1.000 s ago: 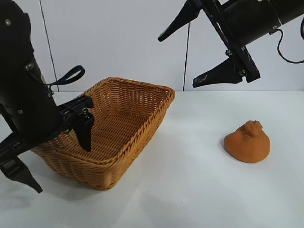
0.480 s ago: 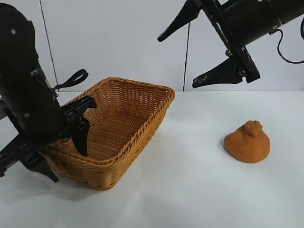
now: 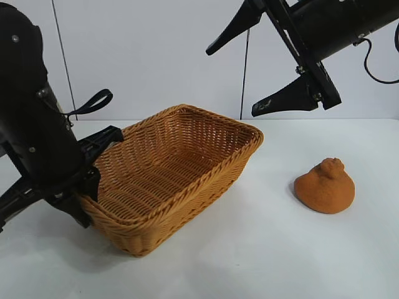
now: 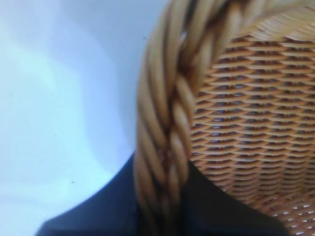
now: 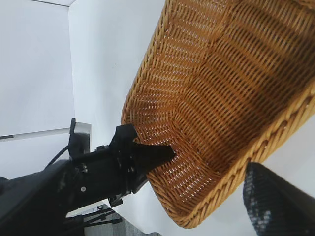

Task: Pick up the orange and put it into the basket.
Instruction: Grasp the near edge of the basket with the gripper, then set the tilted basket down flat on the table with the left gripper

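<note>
White tabletop [image 3: 262,261] carrying all items. Woven wicker basket [image 3: 181,168] gripped at its near-left braided rim, swung toward the right side. Left gripper [image 3: 87,180] clamped on that rim: one of the fingers [image 5: 152,153] inside the wall, the other outside. Right gripper [image 3: 259,78] raised above and behind the basket, fingers spread wide, empty. Orange [image 3: 325,185] resting on the tabletop, well apart from both grippers, below the right one.
</note>
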You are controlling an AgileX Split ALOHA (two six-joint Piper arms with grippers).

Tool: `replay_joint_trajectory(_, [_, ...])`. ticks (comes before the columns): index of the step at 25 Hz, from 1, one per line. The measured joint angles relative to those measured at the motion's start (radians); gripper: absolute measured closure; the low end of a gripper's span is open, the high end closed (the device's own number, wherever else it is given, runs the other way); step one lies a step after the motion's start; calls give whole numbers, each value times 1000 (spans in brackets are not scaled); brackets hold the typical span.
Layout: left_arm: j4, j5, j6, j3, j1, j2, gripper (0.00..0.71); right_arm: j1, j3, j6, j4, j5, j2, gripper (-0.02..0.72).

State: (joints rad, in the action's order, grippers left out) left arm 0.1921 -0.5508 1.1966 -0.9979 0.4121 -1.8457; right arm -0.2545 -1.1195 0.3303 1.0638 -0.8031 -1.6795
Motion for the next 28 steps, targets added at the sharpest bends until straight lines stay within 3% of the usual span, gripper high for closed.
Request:
replay_joint_trajectory(6, [121, -88, -296, -64, -142, 12, 626, 0, 0, 0, 0, -1, 0, 63])
replay_joint_trajectory(13, [153, -226, -581, -209, -246, 12, 626, 0, 0, 0, 0, -4, 0, 63])
replay_joint_trajectory(20, [114, -354, -787, -317, -265, 11, 626, 0, 0, 0, 0, -10, 0, 63])
replay_joint_trajectory(28, [92, -470, -970, -341, -265, 11, 626, 0, 0, 0, 0, -26, 0, 63])
